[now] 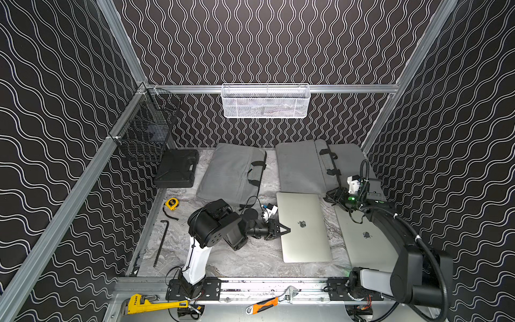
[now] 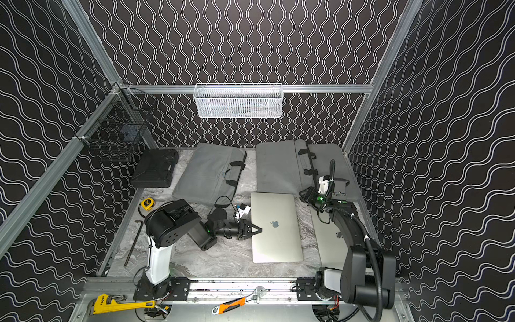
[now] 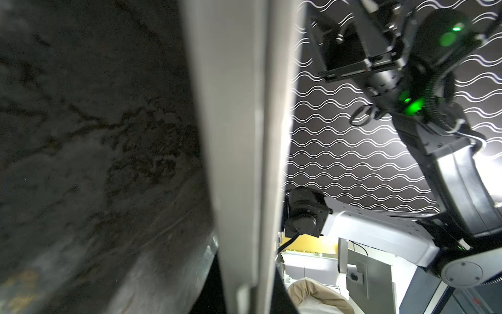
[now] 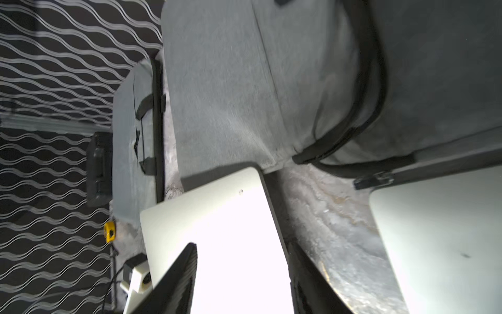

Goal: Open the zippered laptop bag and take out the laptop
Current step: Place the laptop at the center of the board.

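Holds laptop [image 1: 303, 231], flat just in front of the open bag [image 1: 298, 170], by one edge in clenched left gripper [image 1: 285, 230], raised off the table, with right gripper [image 1: 333, 195] released at bag's front edge.

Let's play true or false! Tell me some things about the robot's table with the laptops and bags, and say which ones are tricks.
1. There are two silver laptops. True: the middle laptop and the right laptop.
2. Both grey bags lie open. False: the right bag is spread open, but the left bag is folded shut.
3. The tape measure is yellow. True.
4. The right pincer squeezes a bag handle. False: its jaws stand open at the middle laptop's back corner.
5. The white basket sits on the table. False: it hangs up on the back wall.
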`<action>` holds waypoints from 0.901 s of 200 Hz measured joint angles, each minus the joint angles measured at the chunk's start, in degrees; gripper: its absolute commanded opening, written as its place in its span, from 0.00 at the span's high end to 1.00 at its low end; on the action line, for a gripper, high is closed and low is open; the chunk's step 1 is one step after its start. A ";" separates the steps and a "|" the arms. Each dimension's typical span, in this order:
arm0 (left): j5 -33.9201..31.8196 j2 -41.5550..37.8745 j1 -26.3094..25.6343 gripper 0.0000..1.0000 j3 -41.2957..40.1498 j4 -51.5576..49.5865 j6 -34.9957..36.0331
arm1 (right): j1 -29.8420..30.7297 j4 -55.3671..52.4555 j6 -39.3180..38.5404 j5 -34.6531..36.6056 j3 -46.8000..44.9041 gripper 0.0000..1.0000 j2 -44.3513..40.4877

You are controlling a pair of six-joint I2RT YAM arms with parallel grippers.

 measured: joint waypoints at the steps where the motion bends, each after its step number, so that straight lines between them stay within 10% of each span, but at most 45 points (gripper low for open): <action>1: -0.02 0.04 -0.02 1.00 0.00 0.04 0.00 | 0.00 0.00 0.00 0.15 0.00 0.44 -0.09; 180: -2.78 0.81 -6.73 1.00 7.78 -13.09 -1.49 | 0.39 1.97 0.09 1.75 -3.32 0.42 -4.66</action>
